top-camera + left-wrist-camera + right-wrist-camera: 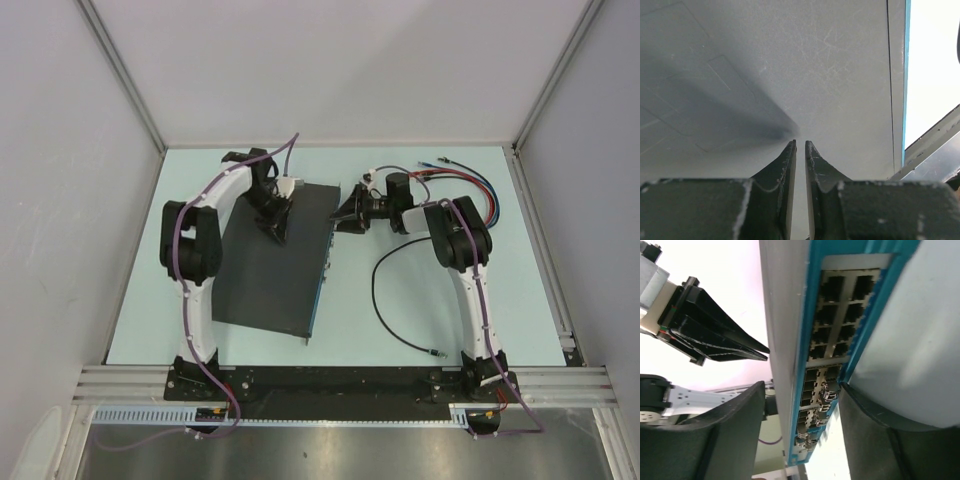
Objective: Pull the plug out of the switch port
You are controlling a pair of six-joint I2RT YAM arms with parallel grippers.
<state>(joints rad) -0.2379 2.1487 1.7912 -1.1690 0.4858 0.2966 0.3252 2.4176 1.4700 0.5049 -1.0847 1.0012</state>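
Note:
The switch is a flat black box lying on the table, with its light blue socket face turned right. My left gripper is shut, with its tips down on the switch's black top. My right gripper is open at the far end of the socket face. In the right wrist view its fingers straddle the switch edge and the rows of sockets. I cannot make out a plug in the sockets. A black cable loops on the table; its far end is hidden under my right wrist.
The black cable's near end has a connector lying by the right arm's base. Red and blue cables lie at the back right. My left gripper shows beyond the switch in the right wrist view. Grey walls close in the table.

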